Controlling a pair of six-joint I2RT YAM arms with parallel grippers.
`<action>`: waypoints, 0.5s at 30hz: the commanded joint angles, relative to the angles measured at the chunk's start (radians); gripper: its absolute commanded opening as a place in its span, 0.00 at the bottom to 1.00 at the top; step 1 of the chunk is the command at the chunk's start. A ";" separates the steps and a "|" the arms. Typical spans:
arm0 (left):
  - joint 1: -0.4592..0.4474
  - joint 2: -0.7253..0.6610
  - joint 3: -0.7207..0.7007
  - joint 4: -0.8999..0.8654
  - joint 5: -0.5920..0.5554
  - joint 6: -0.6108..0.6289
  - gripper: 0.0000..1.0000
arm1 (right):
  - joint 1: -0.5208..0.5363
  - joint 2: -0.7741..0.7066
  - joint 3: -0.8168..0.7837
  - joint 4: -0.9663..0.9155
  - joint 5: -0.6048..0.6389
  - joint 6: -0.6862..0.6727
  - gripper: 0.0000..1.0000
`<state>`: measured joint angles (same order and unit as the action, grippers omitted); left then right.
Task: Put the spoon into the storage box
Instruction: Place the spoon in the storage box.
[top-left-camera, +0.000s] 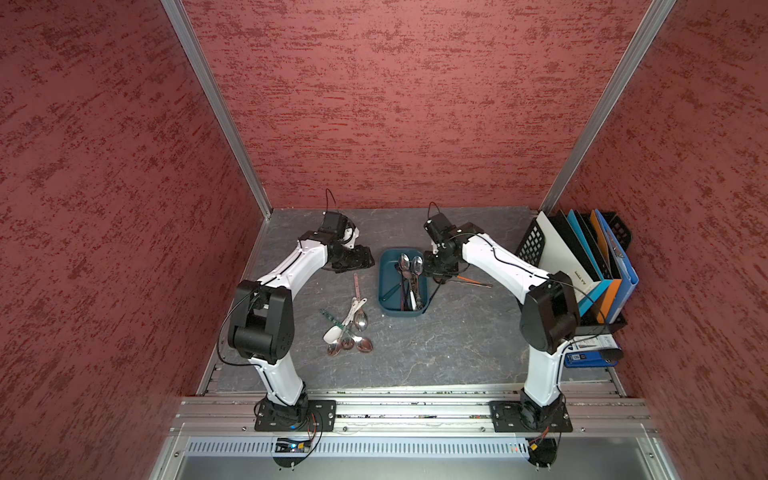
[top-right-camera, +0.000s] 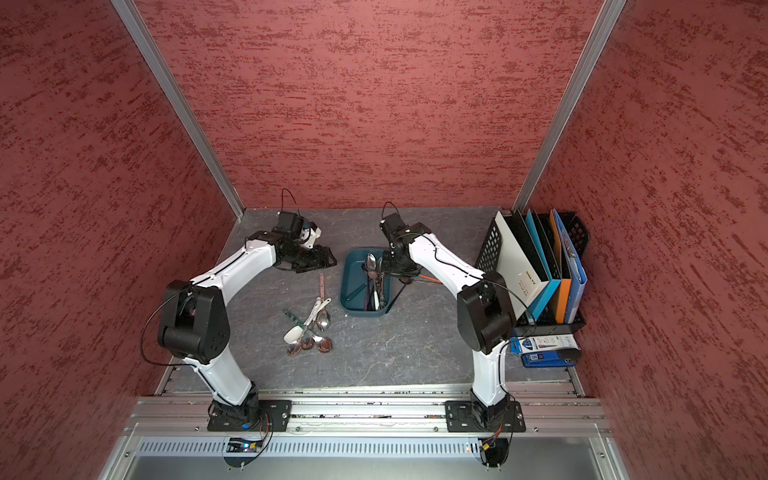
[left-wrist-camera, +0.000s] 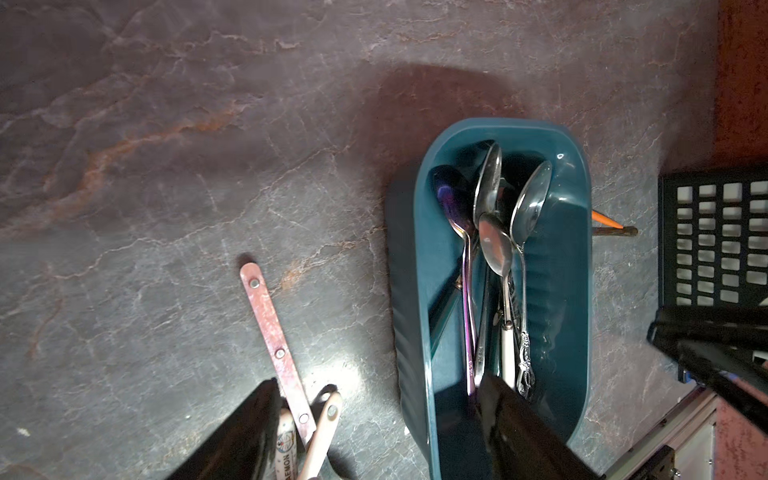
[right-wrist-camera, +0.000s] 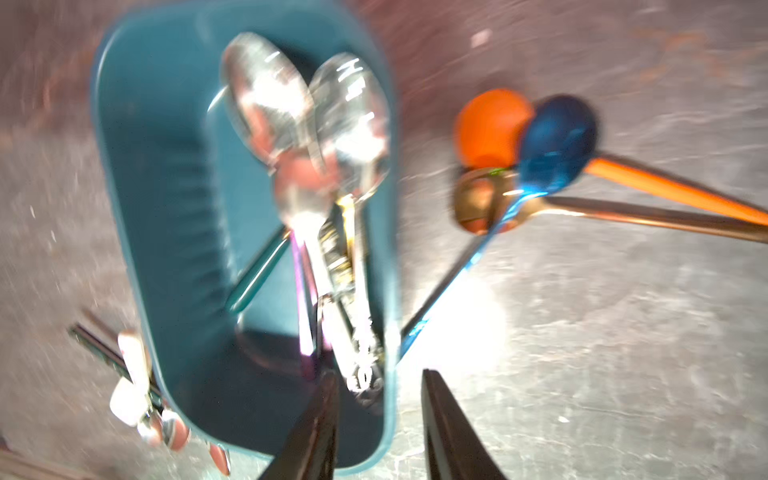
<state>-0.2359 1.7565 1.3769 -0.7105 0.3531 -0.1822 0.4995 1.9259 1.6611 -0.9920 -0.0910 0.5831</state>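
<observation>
The blue spoon (right-wrist-camera: 557, 141) lies just outside the storage box (right-wrist-camera: 137, 208), handle pointing toward my right gripper (right-wrist-camera: 378, 376). Its jaws stand parted, empty.

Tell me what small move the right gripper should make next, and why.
Probably shift the right gripper over to the blue spoon. Its jaws stand apart with nothing between them, and that spoon lies on the table beside the box, not in it.

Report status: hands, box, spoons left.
Left hand open, empty. Right hand open over storage box rim. Spoons in box; loose pile and three strays outside. No obstruction seen.
</observation>
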 joint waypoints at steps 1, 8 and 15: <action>-0.021 0.021 0.037 -0.030 -0.041 0.045 0.78 | -0.031 -0.007 -0.086 0.084 -0.001 0.066 0.36; -0.041 0.030 0.052 -0.045 -0.059 0.056 0.78 | -0.042 0.087 -0.106 0.137 -0.024 0.083 0.37; -0.055 0.026 0.044 -0.040 -0.063 0.055 0.78 | -0.039 0.172 -0.054 0.110 0.017 0.073 0.38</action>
<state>-0.2813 1.7687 1.4090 -0.7429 0.3046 -0.1413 0.4568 2.0727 1.5784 -0.8909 -0.1047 0.6476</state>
